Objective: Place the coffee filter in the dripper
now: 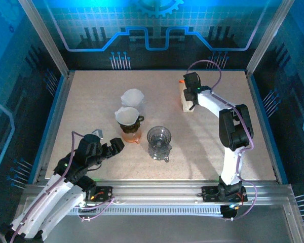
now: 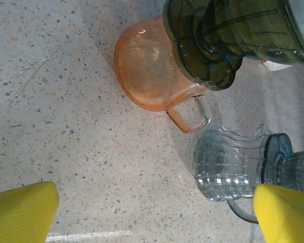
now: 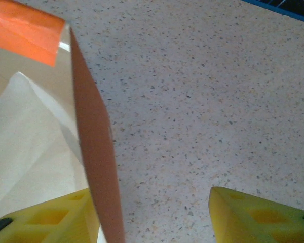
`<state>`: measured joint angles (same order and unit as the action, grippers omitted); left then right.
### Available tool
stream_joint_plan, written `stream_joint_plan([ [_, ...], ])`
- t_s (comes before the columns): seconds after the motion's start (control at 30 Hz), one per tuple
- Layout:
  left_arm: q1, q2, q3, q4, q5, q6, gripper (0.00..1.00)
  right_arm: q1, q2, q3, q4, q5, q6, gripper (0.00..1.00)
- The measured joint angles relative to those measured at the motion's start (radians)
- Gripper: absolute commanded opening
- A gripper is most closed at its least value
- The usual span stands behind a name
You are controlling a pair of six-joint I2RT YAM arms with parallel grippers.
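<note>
A dark dripper (image 1: 127,117) with a white coffee filter (image 1: 126,114) in it sits on an orange cup (image 1: 131,134). In the left wrist view the dripper (image 2: 218,35) tops that cup (image 2: 149,71). A second, clear dripper (image 1: 159,136) stands on a clear ribbed cup (image 2: 228,164) to the right. Another white filter (image 1: 132,96) lies behind them. My left gripper (image 1: 113,146) (image 2: 154,190) is open, low over the table in front of the cups. My right gripper (image 1: 189,101) (image 3: 149,195) is open astride a box wall (image 3: 93,147), one finger inside among white filters (image 3: 25,147).
The filter box (image 1: 185,98) stands at the back right of the speckled table (image 1: 91,101), its corner taped orange (image 3: 25,30). Metal frame posts and blue panels wall the table on three sides. Bare tabletop lies right of the box (image 3: 207,96).
</note>
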<state>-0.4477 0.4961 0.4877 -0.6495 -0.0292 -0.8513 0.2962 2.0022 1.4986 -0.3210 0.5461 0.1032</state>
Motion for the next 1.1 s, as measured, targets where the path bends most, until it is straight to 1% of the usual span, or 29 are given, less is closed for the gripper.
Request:
stream_joint_plan([
  [0.27,0.0,-0.001,0.0,0.0,0.0,0.0,0.99,0.002,0.03,0.001,-0.001,0.057,-0.019,0.58],
  [0.47,0.0,-0.001,0.0,0.0,0.0,0.0,0.99,0.011,0.023,-0.004,0.009,0.101,-0.045,0.58],
  [0.93,0.0,-0.013,0.0,0.0,0.0,0.0,0.99,0.012,-0.12,-0.105,0.018,0.132,-0.07,0.57],
  [1.03,0.0,-0.013,0.0,0.0,0.0,0.0,0.99,0.012,-0.144,-0.135,0.014,0.126,-0.061,0.57],
  [1.1,0.0,-0.013,0.0,0.0,0.0,0.0,0.99,0.01,-0.166,-0.157,0.013,0.096,-0.043,0.57],
])
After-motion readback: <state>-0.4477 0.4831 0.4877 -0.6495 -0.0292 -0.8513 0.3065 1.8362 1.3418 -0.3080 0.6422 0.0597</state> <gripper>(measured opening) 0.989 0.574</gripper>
